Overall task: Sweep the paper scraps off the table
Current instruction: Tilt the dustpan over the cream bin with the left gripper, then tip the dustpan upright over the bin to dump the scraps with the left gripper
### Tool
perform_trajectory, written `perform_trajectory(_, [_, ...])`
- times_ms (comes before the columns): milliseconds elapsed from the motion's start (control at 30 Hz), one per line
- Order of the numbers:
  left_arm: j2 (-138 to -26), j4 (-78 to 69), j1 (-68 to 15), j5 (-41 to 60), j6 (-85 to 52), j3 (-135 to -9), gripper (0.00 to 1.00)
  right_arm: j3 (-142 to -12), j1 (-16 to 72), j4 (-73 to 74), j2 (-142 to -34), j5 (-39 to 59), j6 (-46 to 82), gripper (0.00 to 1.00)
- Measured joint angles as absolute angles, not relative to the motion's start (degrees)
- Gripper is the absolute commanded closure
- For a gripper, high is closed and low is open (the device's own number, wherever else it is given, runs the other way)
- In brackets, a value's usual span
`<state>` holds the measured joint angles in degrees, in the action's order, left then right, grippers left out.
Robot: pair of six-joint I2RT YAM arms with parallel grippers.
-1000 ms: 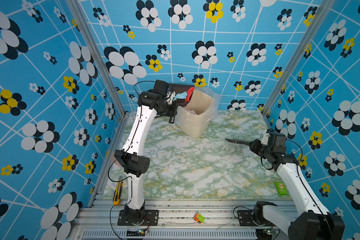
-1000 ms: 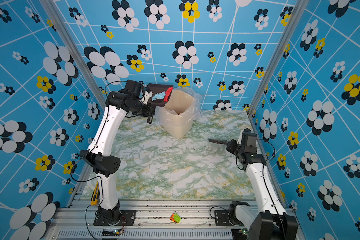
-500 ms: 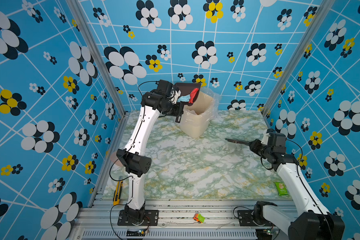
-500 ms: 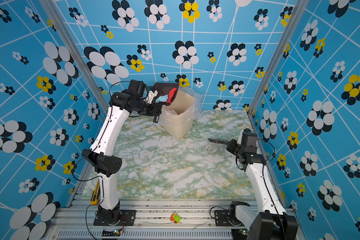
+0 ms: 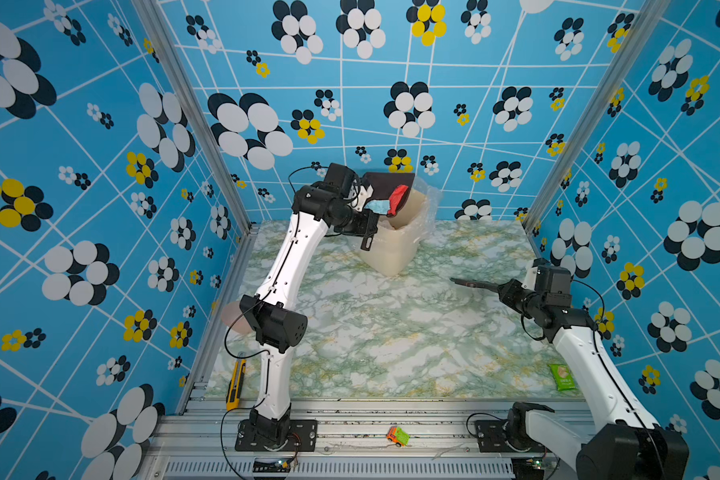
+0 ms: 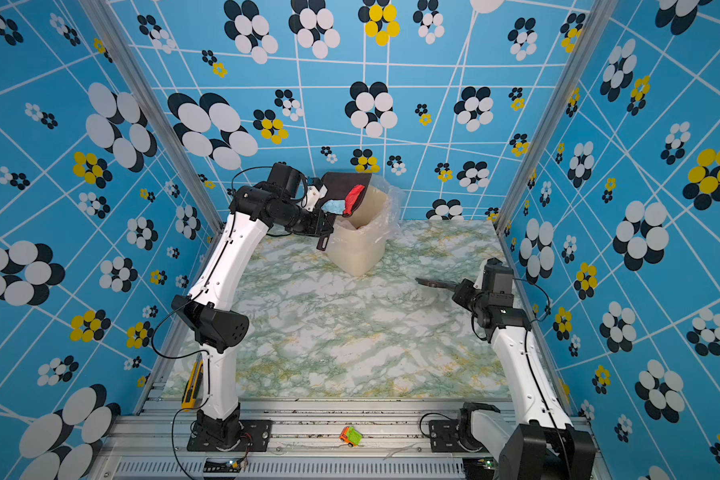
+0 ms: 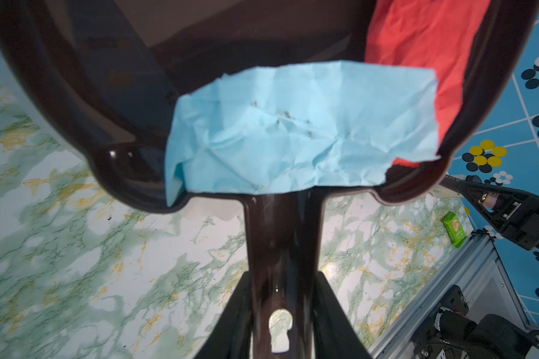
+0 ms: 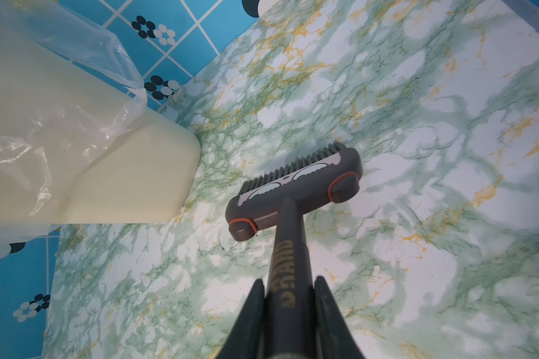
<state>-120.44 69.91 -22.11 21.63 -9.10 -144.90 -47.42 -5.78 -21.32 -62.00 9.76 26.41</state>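
Red and pale-blue paper scraps [image 7: 293,124] sit in a dark dustpan [image 5: 385,180]. The left gripper [image 7: 282,276], clamped on its handle, tips it over a lined bin [image 5: 395,249], apparently to empty it. The right gripper [image 8: 288,286], closed on a brush [image 8: 296,192], hovers over the table [image 5: 391,332], out of the way.

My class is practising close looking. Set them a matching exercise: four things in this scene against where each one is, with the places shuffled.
Things:
1 blue scrap
2 brush
3 toy car
4 bin

Places:
a on the front rail
b in the right gripper
c in the dustpan
d on the table, far side

Pairs: 1-c, 2-b, 3-a, 4-d
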Motion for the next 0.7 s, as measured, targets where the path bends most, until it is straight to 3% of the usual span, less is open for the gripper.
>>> perform_trajectory(700, [-122.9, 62.7, -23.7, 34.8, -15.6, -146.4, 1.0, -47.2, -5.8, -21.1, -61.3, 9.7, 26.4, 1.0])
